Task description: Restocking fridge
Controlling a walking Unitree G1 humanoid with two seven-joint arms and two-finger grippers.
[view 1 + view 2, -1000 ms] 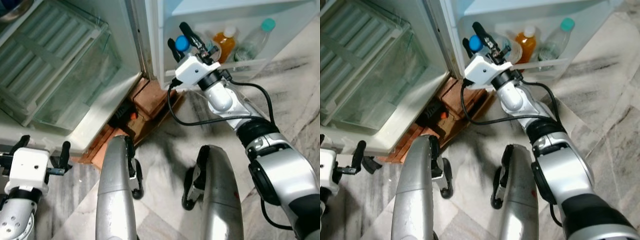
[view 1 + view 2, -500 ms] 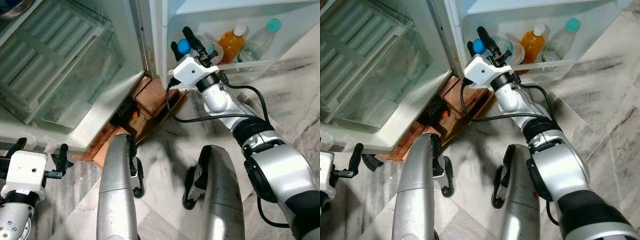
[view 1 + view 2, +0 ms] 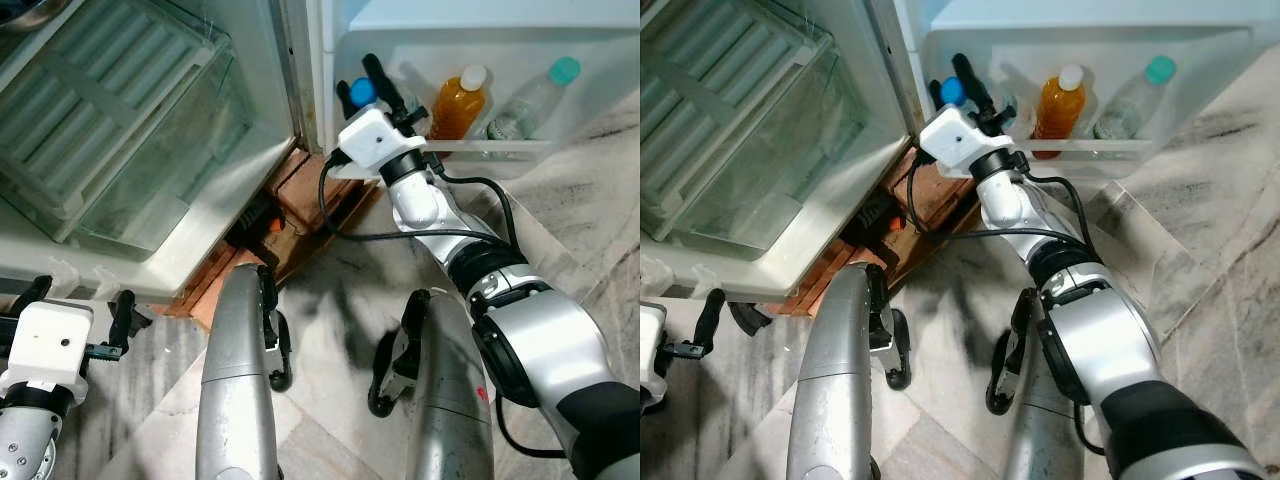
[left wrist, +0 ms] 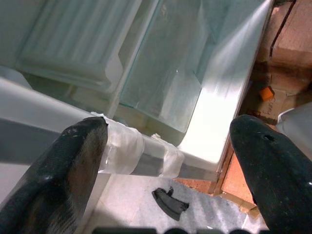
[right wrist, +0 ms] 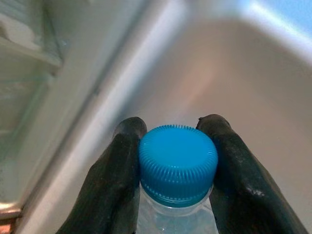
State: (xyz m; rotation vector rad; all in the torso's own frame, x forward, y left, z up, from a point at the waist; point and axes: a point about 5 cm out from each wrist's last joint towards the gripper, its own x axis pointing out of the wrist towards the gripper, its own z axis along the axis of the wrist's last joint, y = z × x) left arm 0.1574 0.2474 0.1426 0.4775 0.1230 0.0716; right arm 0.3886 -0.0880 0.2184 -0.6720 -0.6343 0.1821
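Head views: right gripper (image 3: 372, 85) reaches into the door shelf (image 3: 500, 150), beside an orange bottle (image 3: 460, 103) and a teal-capped one (image 3: 535, 95). Right wrist: jaws clamp the blue-capped bottle (image 5: 178, 165). Left wrist: left gripper (image 4: 170, 161) jaws wide, facing the drawer (image 4: 165, 83).

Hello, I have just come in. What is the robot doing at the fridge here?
The robot is restocking the fridge door shelf. Its right gripper is shut on a blue-capped clear bottle, holding it by the neck at the shelf's left end. An orange juice bottle and a teal-capped bottle already stand in that shelf. The left gripper hangs open and idle, low in front of the fridge's glass drawer.
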